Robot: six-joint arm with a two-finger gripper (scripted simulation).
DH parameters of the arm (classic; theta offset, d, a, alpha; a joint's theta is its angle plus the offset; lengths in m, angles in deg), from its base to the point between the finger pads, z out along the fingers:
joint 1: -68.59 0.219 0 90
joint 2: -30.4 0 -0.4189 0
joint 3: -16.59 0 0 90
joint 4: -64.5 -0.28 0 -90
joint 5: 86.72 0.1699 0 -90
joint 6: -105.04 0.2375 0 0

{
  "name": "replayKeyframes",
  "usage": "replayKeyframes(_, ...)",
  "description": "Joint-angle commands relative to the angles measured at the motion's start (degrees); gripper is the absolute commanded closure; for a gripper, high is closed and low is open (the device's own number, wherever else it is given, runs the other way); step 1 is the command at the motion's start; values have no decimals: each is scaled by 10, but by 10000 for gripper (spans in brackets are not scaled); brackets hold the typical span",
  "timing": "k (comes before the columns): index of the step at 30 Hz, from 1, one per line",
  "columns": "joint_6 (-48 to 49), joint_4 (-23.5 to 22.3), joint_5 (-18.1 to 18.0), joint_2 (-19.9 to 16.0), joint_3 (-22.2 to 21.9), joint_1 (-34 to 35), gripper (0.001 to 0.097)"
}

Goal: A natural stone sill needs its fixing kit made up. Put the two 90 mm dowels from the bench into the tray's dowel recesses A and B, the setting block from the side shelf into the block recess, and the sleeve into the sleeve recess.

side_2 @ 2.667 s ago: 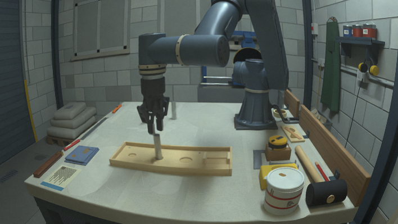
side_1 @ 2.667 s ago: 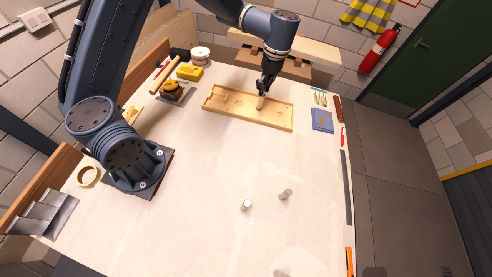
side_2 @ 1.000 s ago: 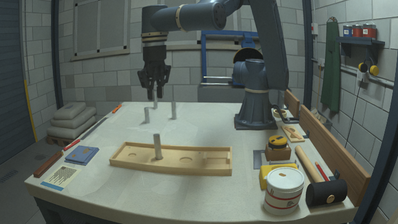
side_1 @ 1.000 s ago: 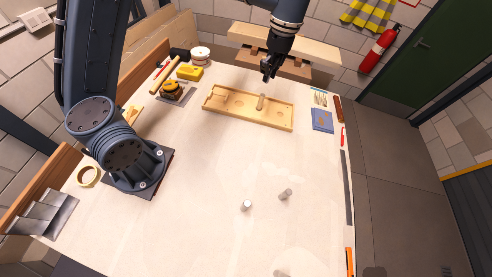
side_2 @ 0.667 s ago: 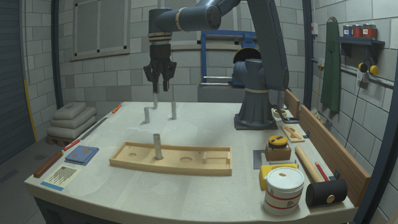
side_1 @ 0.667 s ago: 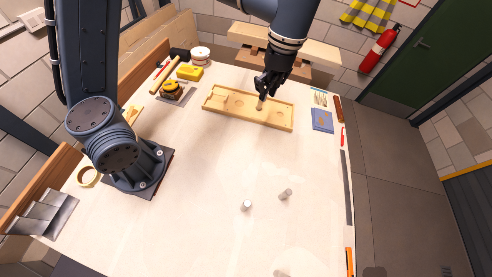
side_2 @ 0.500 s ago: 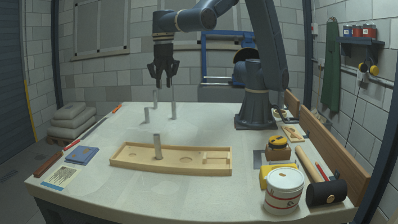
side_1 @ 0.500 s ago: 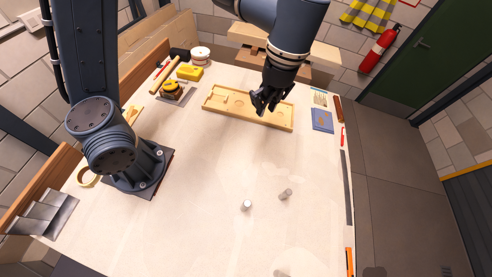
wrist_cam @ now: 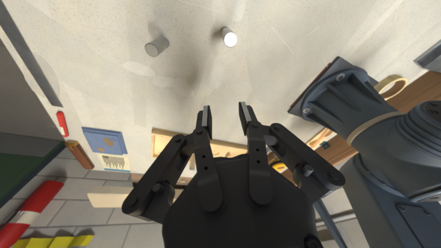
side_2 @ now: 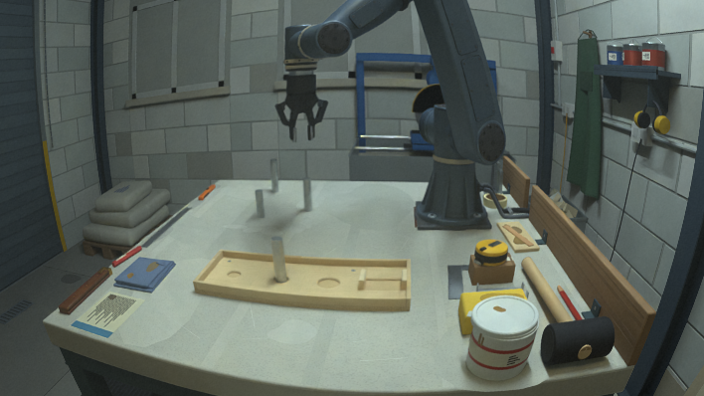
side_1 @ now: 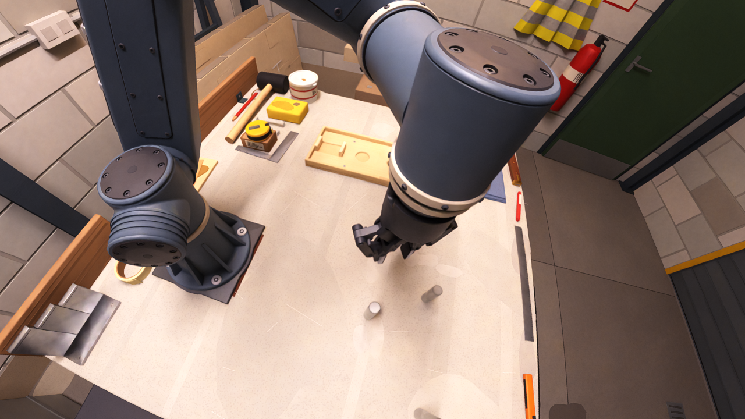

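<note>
Two grey metal dowels stand upright on the bench's far part, one point(side_1: 372, 310) point(side_2: 307, 194) point(wrist_cam: 229, 37) nearer the arm's base and one point(side_1: 431, 294) point(side_2: 259, 203) point(wrist_cam: 156, 47) beside it; a third pin point(side_2: 274, 175) stands further back. Another dowel point(side_2: 279, 259) stands upright in a round recess of the wooden tray point(side_2: 304, 279) point(side_1: 350, 154). My gripper point(side_1: 384, 249) point(side_2: 301, 130) point(wrist_cam: 224, 117) hangs high above the bench between the tray and the standing dowels, open and holding nothing. The tray's other round recesses and its rectangular recess are empty.
The arm's base point(side_2: 451, 199) stands at the bench's side by a wooden back rail. A mallet point(side_2: 572, 328), white tub point(side_2: 501, 334), yellow block and tape measure point(side_2: 491, 258) lie near the tray's block end. A blue pad point(side_2: 145, 271) and paper lie by its other end.
</note>
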Motion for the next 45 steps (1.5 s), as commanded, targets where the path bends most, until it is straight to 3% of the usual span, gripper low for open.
replayKeyframes(1,-3,0,0,0,1,-10,551)
replayKeyframes(9,-24,0,-2,-4,8,-77,551)
replayKeyframes(19,-28,0,-1,-7,9,-91,551)
replayKeyframes(22,-28,0,35,-23,-11,-91,551)
replayKeyframes(28,-28,0,184,-106,-80,-92,551)
replayKeyframes(30,-28,0,216,-126,-91,-92,551)
replayKeyframes(45,-28,0,252,-150,-102,-92,551)
